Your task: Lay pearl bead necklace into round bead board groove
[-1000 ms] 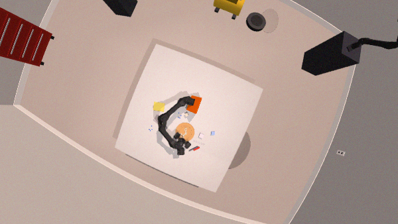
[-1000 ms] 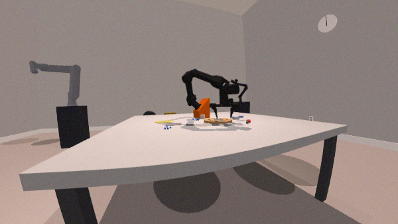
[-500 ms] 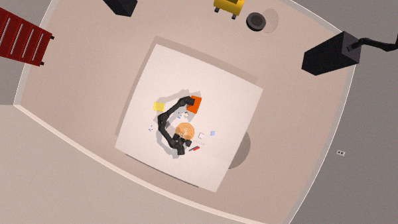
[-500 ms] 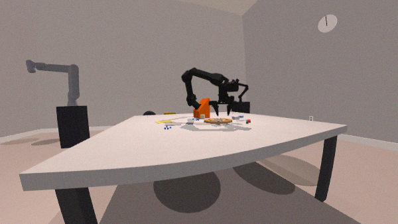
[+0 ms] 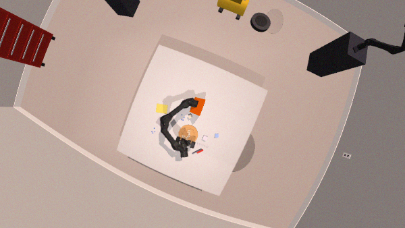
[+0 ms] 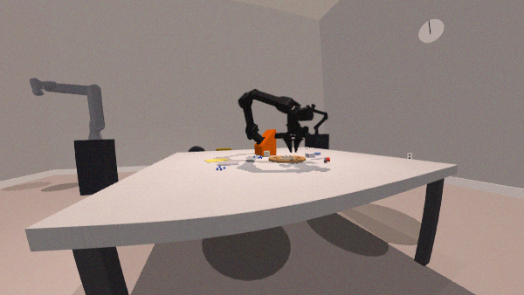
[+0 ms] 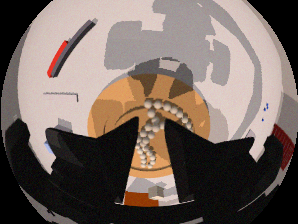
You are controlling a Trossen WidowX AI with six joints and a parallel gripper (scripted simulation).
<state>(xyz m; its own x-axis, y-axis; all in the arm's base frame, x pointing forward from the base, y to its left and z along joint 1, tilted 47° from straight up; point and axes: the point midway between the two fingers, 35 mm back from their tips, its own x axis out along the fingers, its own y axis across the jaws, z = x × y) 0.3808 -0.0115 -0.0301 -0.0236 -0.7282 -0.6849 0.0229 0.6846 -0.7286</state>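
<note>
The round wooden bead board [image 5: 183,129] [image 6: 273,160] [image 7: 101,112] lies flat on the table, with a circular groove. The pearl bead necklace [image 5: 189,132] [image 7: 158,105] lies on it: one strand curves toward the right side in the wrist view, and the rest runs bunched and doubled down the board's middle, off the groove line. My gripper [image 6: 293,152] [image 7: 151,122] is partly open and empty, pointing down just above the board, with beads visible below and between the fingertips. The fingers hide parts of the groove and perhaps some beads.
An orange wedge block [image 5: 200,106] [image 6: 270,144] stands beyond the board. A red piece and a dark bar [image 7: 75,42] lie beside it. A yellow square [image 5: 162,108] [image 6: 216,161], a small blue block [image 5: 216,135], a small pale cube [image 7: 156,192] and tiny blue pieces [image 5: 153,130] lie around.
</note>
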